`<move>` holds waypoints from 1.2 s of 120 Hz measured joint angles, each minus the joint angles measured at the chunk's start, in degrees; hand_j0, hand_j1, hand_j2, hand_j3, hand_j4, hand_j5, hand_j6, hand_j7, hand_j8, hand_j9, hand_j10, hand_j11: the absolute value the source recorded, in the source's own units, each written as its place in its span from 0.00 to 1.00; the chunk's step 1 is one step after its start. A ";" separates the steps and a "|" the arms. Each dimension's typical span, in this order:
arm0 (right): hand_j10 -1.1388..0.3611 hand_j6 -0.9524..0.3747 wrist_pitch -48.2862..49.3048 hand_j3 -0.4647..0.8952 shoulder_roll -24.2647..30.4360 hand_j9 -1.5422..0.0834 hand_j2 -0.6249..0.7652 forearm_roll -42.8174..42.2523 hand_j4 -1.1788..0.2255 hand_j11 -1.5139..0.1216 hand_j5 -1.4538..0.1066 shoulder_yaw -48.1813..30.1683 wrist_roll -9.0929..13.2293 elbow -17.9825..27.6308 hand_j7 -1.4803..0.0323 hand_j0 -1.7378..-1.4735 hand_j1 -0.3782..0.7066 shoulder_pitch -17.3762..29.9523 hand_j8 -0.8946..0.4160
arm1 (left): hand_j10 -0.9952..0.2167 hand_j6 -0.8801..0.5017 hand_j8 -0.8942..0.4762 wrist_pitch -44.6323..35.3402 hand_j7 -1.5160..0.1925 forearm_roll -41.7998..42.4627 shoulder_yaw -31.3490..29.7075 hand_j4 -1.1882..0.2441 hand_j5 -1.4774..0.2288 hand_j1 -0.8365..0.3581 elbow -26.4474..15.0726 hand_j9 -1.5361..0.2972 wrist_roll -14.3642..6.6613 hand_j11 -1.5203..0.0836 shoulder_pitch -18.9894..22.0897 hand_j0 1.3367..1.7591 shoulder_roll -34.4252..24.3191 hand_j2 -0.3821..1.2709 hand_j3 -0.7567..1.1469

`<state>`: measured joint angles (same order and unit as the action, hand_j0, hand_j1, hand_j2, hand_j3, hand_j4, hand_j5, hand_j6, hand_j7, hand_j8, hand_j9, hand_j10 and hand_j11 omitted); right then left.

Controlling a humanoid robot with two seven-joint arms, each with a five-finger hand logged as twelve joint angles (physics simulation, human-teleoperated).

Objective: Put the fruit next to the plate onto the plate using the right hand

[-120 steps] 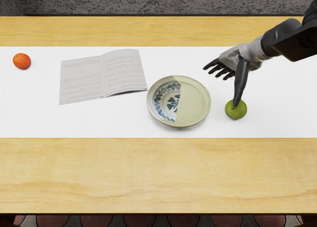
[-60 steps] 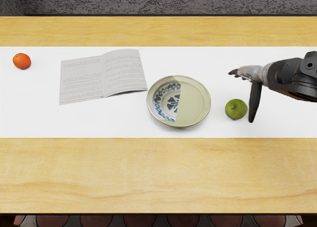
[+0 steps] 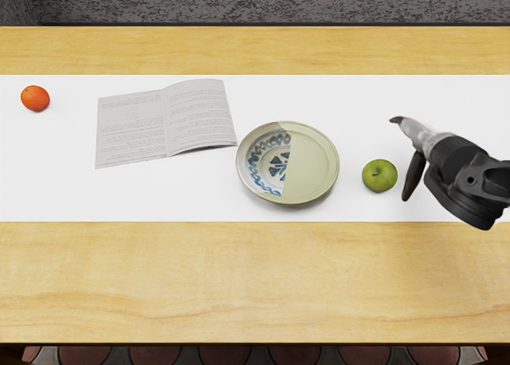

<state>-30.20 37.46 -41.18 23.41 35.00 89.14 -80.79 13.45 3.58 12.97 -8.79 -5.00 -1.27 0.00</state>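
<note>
At three o'clock of the plate, the green apple is sitting on the white runner, near the rim but not touching it.
I am holding my right hand just beside the apple, at its three o'clock and apart from it, with my fingers hanging loose and extended, gripping nothing. A narrow strip of bare runner is lying between apple and plate. An open booklet is lying at the plate's ten o'clock, its near corner almost reaching the rim. An orange is resting well apart, out toward nine o'clock at the runner's far end. The wooden table is showing on both sides of the runner.
</note>
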 joint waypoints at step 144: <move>0.54 0.47 -4.81 0.34 -7.83 0.69 0.40 -0.37 0.61 0.67 0.66 4.27 0.00 -3.00 0.70 0.30 0.38 2.13 0.44 | 0.82 0.64 0.65 0.00 0.89 0.00 0.04 0.83 0.87 0.99 0.00 0.84 0.01 0.95 -0.04 0.76 0.00 0.23 0.40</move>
<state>-35.01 29.63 -41.55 27.68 35.00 86.14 -78.67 13.45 3.59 13.01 -8.79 -4.99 -1.32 0.00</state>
